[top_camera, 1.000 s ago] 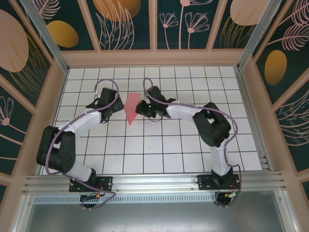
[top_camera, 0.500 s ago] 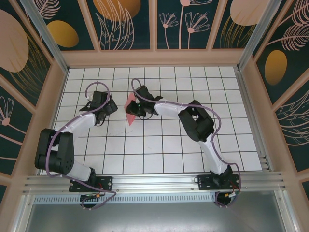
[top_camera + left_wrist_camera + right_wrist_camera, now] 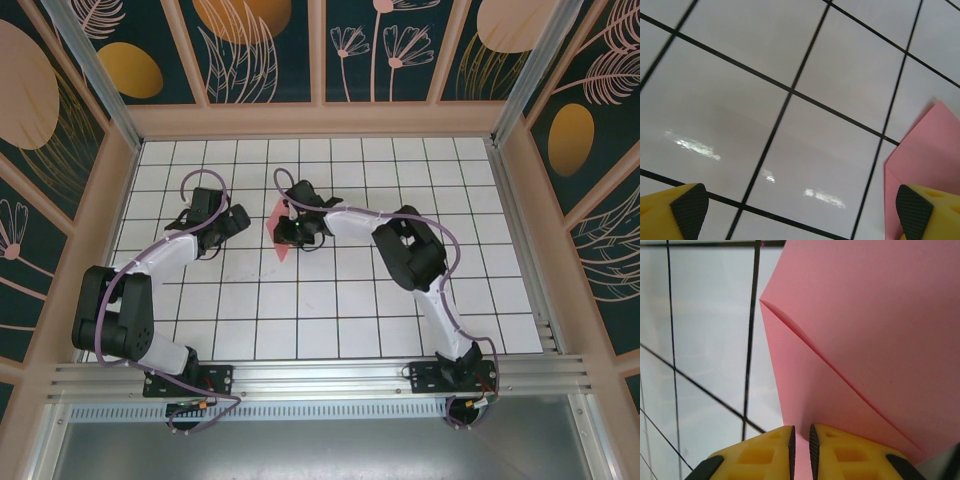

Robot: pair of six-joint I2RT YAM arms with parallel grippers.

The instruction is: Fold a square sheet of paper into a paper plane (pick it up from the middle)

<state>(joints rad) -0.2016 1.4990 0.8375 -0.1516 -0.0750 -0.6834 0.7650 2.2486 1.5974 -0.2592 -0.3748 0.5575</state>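
Over the last second the left pincer [image 3: 228, 222] is backing away toward 9 o'clock, its jaws standing wide with nothing between them, while the right pincer [image 3: 292, 232] is swinging in over the square sheet of paper [image 3: 274, 213], so that much less pink is showing in the top view than a moment ago. The right wrist view is showing those fingers nearly closed and pinching the folded edge of the paper [image 3: 865, 330]. A diagonal crease is running away from the grip. I am reading this as a handover: the right arm alone is now controlling the sheet and pressing or re-laying a fold, with most folds probably still to come. The sheet is lying just 9 o'clock of the middle of the desk [image 3: 330, 300]. It is a narrow creased triangle, its long axis running roughly 12 to 6 o'clock and its tip pointing toward 6 o'clock, at the arm bases. In the left wrist view one pink corner [image 3: 925, 150] is sitting beside that pincer's right fingertip.
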